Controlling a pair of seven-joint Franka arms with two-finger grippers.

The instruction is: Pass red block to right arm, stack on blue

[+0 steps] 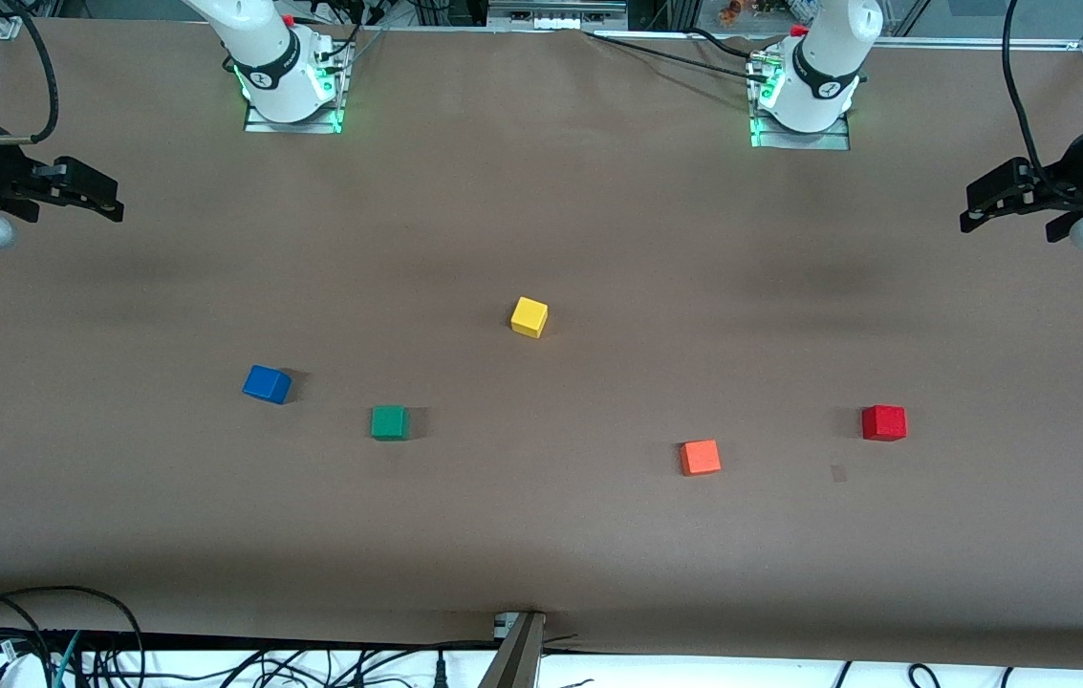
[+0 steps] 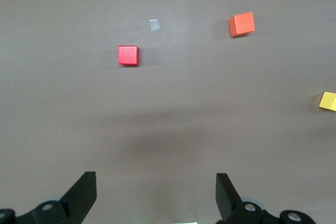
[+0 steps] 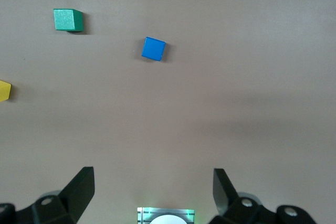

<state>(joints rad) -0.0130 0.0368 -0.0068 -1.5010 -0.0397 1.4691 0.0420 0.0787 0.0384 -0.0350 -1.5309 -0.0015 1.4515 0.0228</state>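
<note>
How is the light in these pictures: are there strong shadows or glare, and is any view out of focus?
Front view: even soft light, a faint short shadow beside the small blue cube, green glow at both arm bases. Left wrist view: sharp; a broad dim shadow on the brown table below the small red cube. Right wrist view: sharp, no glare.
</note>
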